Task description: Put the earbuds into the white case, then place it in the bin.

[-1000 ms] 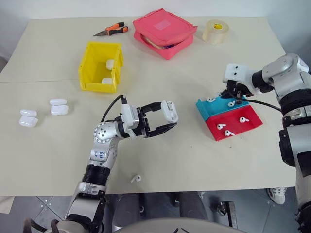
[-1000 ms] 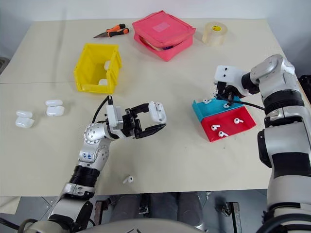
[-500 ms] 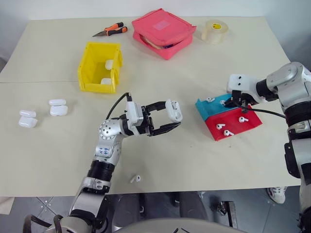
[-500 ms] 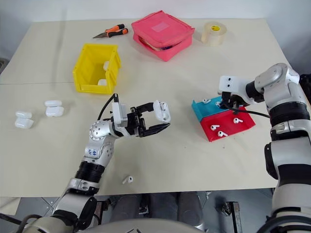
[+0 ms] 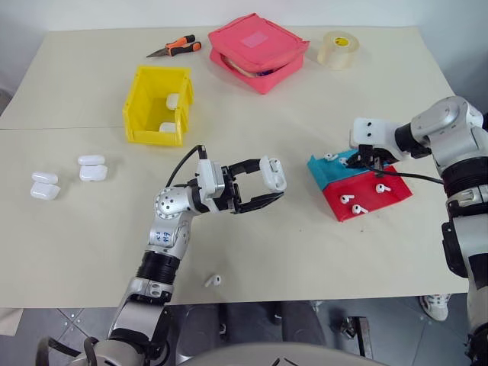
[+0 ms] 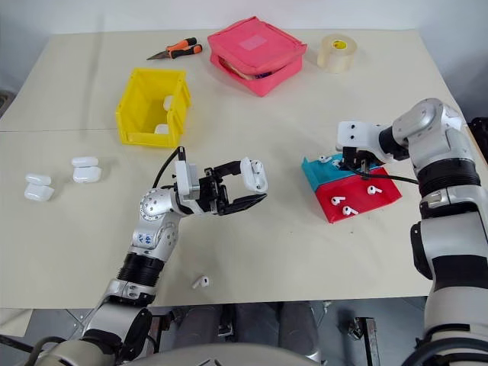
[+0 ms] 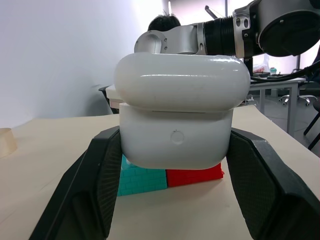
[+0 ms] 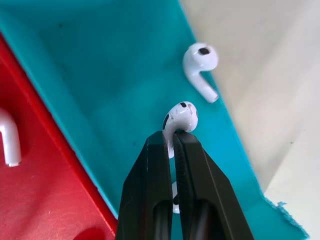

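Note:
My left gripper [image 5: 261, 188] hovers above the table's middle, shut on the white case [image 5: 272, 174], whose lid is open [image 7: 182, 117]. My right gripper [image 5: 367, 160] points down over the teal half of the tray [image 5: 332, 174]. Its fingers are shut on the stem of one earbud [image 8: 182, 117], just above the teal surface. A second earbud [image 8: 200, 67] lies beside it on the teal. Three more earbuds [image 5: 358, 200] rest on the red half. One loose earbud [image 5: 213, 280] lies near the table's front edge. The yellow bin [image 5: 136, 99] stands at the back left with white cases inside.
Several spare white cases [image 5: 69, 177] lie at the left of the table. A pink-red zip pouch [image 5: 258, 47], a tape roll [image 5: 339, 48] and orange-handled pliers [image 5: 174, 47] sit along the far edge. The teal and red tray stands to the right.
My right gripper has sunk slightly toward the teal half of the tray and rolled a little. The left gripper keeps the case in the same spot.

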You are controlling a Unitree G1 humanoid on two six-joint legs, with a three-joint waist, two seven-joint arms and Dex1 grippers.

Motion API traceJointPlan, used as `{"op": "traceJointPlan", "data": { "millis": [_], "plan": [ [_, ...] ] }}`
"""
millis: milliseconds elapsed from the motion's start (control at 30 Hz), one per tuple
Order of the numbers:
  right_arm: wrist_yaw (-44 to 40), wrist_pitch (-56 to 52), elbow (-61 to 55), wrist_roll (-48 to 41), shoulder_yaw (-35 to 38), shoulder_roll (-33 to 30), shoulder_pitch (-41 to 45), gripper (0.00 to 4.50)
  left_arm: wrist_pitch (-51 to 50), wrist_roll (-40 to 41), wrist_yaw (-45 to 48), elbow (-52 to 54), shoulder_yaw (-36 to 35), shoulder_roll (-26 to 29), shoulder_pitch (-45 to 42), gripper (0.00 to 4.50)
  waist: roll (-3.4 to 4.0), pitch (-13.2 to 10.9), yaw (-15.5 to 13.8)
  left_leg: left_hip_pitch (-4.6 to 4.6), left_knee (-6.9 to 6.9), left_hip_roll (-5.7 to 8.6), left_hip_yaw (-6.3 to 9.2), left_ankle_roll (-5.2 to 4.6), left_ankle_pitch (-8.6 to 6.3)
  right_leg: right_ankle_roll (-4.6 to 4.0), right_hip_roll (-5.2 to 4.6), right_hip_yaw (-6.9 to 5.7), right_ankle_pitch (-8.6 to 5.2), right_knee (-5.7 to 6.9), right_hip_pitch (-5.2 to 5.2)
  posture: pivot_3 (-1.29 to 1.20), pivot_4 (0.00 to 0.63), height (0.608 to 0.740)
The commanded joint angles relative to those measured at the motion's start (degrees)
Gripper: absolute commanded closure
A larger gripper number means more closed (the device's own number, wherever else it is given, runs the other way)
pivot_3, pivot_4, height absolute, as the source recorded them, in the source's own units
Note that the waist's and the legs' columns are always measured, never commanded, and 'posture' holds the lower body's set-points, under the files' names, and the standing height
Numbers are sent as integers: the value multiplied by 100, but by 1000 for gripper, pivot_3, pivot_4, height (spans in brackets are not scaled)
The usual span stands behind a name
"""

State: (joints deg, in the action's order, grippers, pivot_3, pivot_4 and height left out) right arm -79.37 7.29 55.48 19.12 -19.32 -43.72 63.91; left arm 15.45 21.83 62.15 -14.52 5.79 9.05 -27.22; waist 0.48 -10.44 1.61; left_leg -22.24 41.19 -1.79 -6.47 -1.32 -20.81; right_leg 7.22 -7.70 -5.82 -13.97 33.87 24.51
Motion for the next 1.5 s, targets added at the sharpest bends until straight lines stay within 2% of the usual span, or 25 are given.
{"op": "traceJointPlan", "data": {
  "millis": [33, 467, 567, 667, 967, 1233, 1500],
  "plan": [
    [-63, 183, 4, 17, -3, -81, 144, 4427, 90, 17, -15, 204, 15, -9, 27, 1742, 0, 0, 2, 1, 0, 0, 0, 0, 0, 0, 0, 0, 0, 0, 0, 0, 150, 740],
    [-134, 355, 162, 56, -40, -25, 320, 4427, 107, 7, -23, 160, 12, -23, -10, 1742, 0, 0, 0, 0, 0, 0, 0, 0, 0, 0, 0, 0, 0, 0, 0, 0, 150, 740],
    [-93, 377, 196, 68, -44, -6, 347, 3670, 111, 7, -18, 127, 9, -29, -34, 1742, 0, 0, 0, 0, 0, 0, 0, 0, 0, 0, 0, 0, 0, 0, 0, 0, 150, 740],
    [-39, 357, 217, 65, -27, 15, 373, 2652, 119, 4, -15, 88, 2, -31, -61, 1742, 0, 0, 0, 0, 0, 0, 0, 0, 0, 0, 0, 0, 0, 0, 0, 0, 150, 740],
    [-198, 234, 94, -6, 32, -50, 428, 2652, 137, 5, 0, 12, -18, -29, -112, 1742, 0, 0, 0, 0, 0, 0, 0, 0, 0, 0, 0, 0, 0, 1, 0, 0, 150, 740],
    [-252, -1130, -191, -54, 75, 74, 494, 2652, 197, 0, 4, -116, -34, -48, -201, 1742, 1, 0, -2, 0, 0, -1, 1, 0, 0, 0, 0, 0, 0, 1, 0, 0, 150, 740],
    [-271, -1697, -581, -219, 104, 129, 283, 2652, 224, 6, -3, -145, -33, -52, -220, 1742, 1, 0, -2, 0, 1, 0, 1, 0, 0, 0, -1, -1, 0, 1, 0, 0, 150, 740]
  ]
}}
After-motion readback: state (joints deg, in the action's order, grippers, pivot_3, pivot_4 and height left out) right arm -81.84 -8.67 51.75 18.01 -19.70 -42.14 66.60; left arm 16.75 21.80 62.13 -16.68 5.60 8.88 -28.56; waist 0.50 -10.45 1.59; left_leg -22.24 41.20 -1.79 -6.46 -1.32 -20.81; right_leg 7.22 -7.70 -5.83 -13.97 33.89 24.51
